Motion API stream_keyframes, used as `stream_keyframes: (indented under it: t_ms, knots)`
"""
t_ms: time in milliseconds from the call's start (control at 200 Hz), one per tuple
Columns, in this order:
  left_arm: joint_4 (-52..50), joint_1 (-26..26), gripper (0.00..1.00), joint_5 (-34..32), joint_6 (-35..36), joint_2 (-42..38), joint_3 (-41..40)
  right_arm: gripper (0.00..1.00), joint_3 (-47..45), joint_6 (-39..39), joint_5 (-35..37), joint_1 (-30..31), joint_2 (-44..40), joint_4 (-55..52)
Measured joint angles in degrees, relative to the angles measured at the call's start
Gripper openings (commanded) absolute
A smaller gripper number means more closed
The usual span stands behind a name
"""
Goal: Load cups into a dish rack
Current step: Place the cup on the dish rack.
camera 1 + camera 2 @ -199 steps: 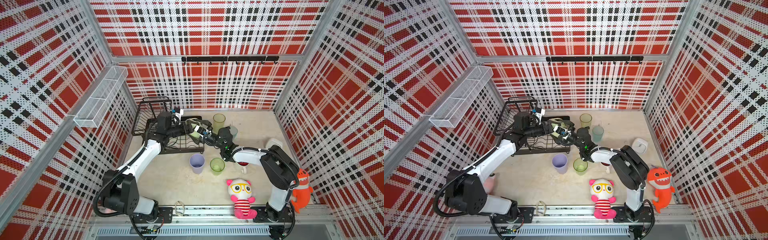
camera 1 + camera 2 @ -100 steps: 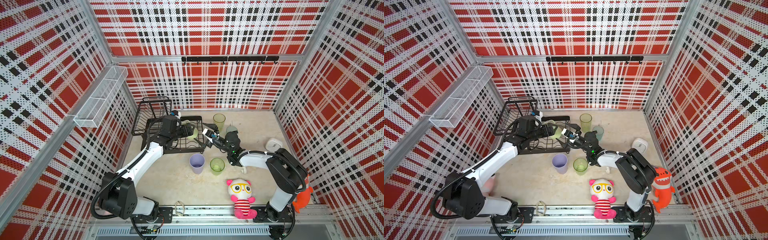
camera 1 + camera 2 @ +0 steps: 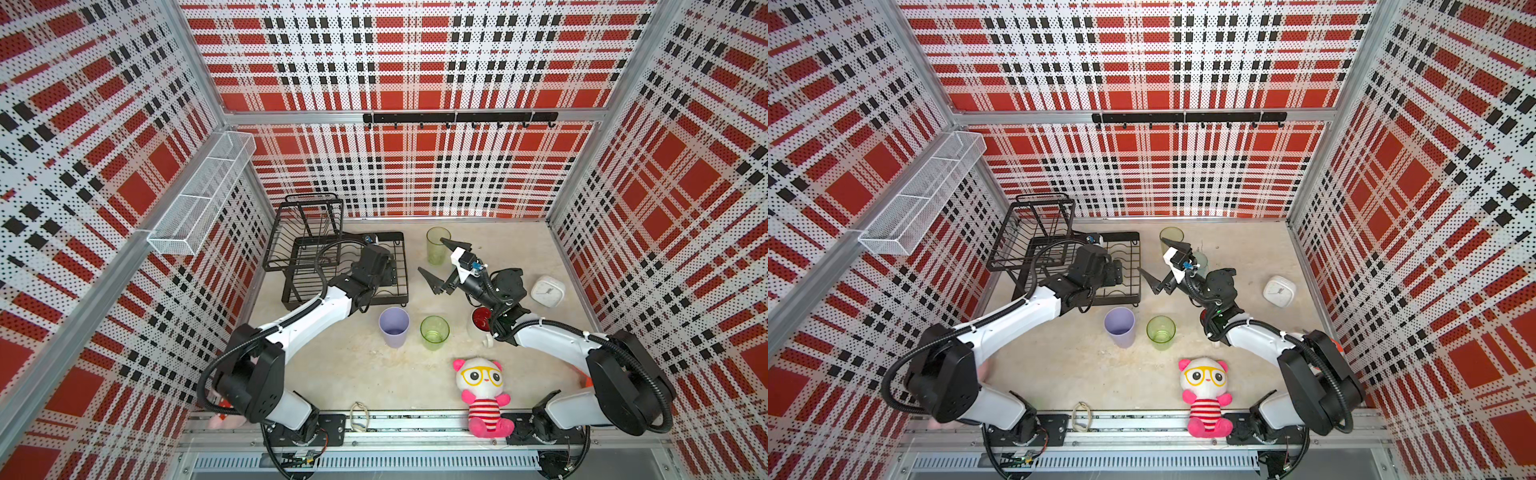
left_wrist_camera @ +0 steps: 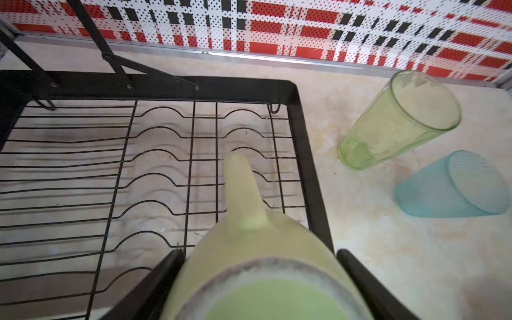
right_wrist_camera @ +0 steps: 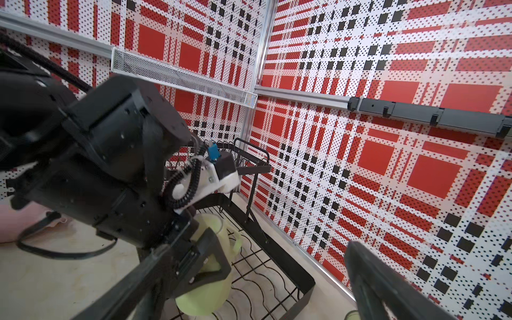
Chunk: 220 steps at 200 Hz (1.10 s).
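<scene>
Right gripper [image 3: 432, 255] now off mug [image 4: 263, 249]

Arms: left arm [image 3: 291, 324] and right arm [image 3: 540, 332], same build.
Shells: glossy white covers [image 3: 1017, 316] on the long links; matt black housings [image 3: 505, 282] at the joints.
Shoulders: large rounded black blocks [image 3: 253, 382], the bulkiest part of each arm.
Cables: black ribbed hose [image 3: 319, 266] outside each arm; thinner coiled black lead [image 5: 191, 180] at the wrist.
Wrist cameras: white bracket [image 3: 459, 255], black module [image 3: 467, 262], blue plug [image 3: 478, 266].
Hands: left hand [image 4: 259, 253] and right hand [image 3: 430, 254], black, each with two long tapered fingers [image 3: 430, 280].
Screws: small dark heads [image 5: 122, 135] dotted over the wrist casing.
Light: small green lamp [image 3: 1217, 311] on the right arm.
Bases: black plates [image 3: 330, 426] with bolt holes.
</scene>
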Motion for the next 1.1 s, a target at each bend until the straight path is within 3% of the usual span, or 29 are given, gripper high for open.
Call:
stream_keyframes:
  t_ms: [140,396,742,1102]
  knots:
    - [0.26,-0.48,0.60,-1.70,-1.73,2.03,-0.13,1.00,-0.63,1.05,-0.02,-0.13,-1.14,-1.07]
    - [2.95,3.19,0.60,-2.45,-2.03,3.41,-0.72,1.00,-0.81,1.44,-0.22,-0.13,-2.43,-3.96]
    - [7.26,5.62,0.61,-0.52,-0.63,4.46,-7.58,1.00,-0.26,1.44,-1.29,-0.13,-2.82,-8.22]
    - [8.24,6.43,0.68,-0.66,-0.55,4.98,-7.80,1.00,2.19,1.81,-2.54,-0.13,-2.82,-10.82]
